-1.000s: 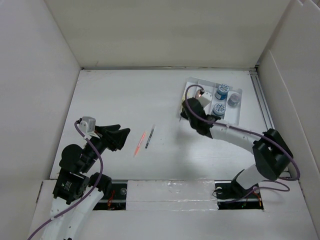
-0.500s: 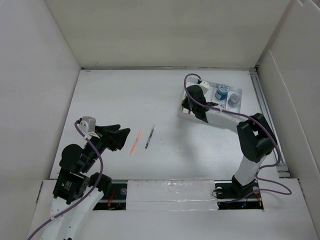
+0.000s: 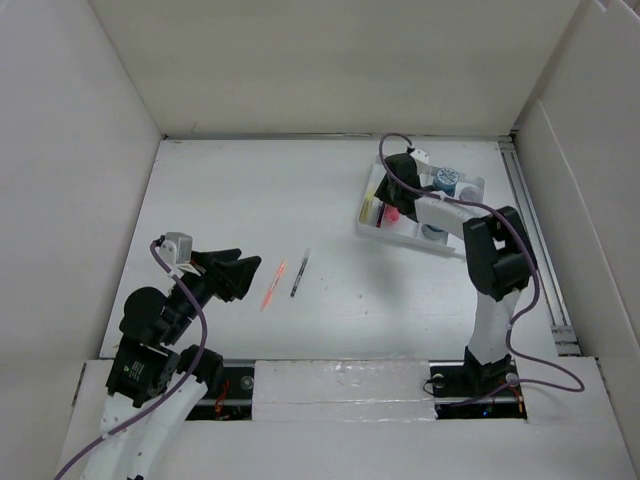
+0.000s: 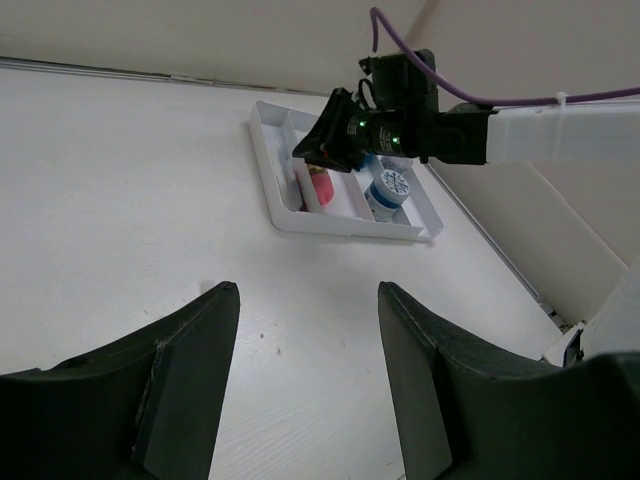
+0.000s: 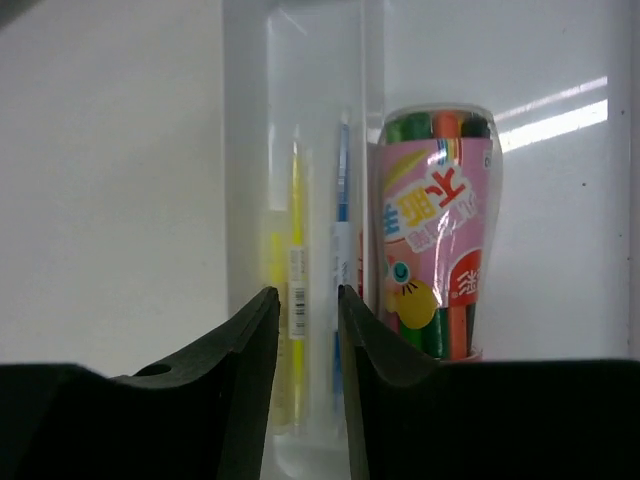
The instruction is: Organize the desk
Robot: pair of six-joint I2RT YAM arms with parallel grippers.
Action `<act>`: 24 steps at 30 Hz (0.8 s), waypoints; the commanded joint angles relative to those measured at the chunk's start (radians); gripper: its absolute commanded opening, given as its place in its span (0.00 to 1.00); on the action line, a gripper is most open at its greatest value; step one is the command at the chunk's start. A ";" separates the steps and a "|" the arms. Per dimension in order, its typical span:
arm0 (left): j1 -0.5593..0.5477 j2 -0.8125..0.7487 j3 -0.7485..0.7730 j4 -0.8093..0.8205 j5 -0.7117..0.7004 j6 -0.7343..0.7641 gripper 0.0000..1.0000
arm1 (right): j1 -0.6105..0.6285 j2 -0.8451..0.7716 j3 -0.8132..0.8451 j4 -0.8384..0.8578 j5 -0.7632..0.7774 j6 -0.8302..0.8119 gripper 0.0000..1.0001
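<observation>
The desk (image 3: 250,200) is a white tabletop between tall white walls. An orange pen (image 3: 272,284) and a black pen (image 3: 299,273) lie side by side on it. My left gripper (image 3: 240,275) (image 4: 305,290) is open and empty, high over the desk just left of the orange pen. My right gripper (image 3: 395,185) (image 5: 305,295) hovers over a white compartmented tray (image 3: 400,230) (image 4: 300,222), its jaws a narrow gap apart and empty. Below it the tray holds a yellow pen (image 5: 295,290), a blue pen (image 5: 342,230) and a pink pack of coloured markers (image 5: 435,260).
The tray also holds blue-capped jars (image 3: 447,180) (image 4: 388,187) and a red-capped item (image 4: 320,185). White walls close in the left, back and right. A rail (image 3: 525,210) runs along the desk's right edge. The arm bases sit at the near edge.
My right arm has swung back from the tray's near left edge to over its far part. The left arm has not moved.
</observation>
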State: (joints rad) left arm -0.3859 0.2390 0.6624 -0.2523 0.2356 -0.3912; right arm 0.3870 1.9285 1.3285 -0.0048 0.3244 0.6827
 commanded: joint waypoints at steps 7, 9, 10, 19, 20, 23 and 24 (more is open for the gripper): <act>-0.001 -0.010 -0.007 0.033 -0.001 0.005 0.53 | 0.029 -0.043 0.039 -0.054 0.042 0.001 0.60; -0.001 -0.018 -0.004 0.033 -0.005 0.002 0.54 | 0.056 -0.101 0.000 -0.026 0.027 0.018 0.60; -0.001 -0.023 -0.006 0.033 -0.010 0.002 0.54 | 0.096 -0.130 -0.071 -0.006 0.030 0.021 0.60; -0.001 -0.017 -0.007 0.035 -0.002 0.002 0.54 | 0.485 -0.260 -0.281 0.140 0.132 0.090 0.00; -0.001 -0.018 -0.006 0.036 0.002 0.003 0.54 | 0.542 -0.249 -0.278 0.132 0.157 0.116 0.00; -0.001 -0.026 -0.006 0.035 -0.002 0.002 0.54 | 0.614 -0.208 -0.265 0.118 0.195 0.146 0.18; -0.001 -0.033 -0.006 0.036 -0.008 -0.001 0.54 | 0.651 -0.195 -0.252 0.108 0.212 0.152 0.35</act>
State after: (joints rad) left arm -0.3859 0.2245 0.6624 -0.2523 0.2310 -0.3916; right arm 1.0039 1.7107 1.0637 0.0849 0.4419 0.7918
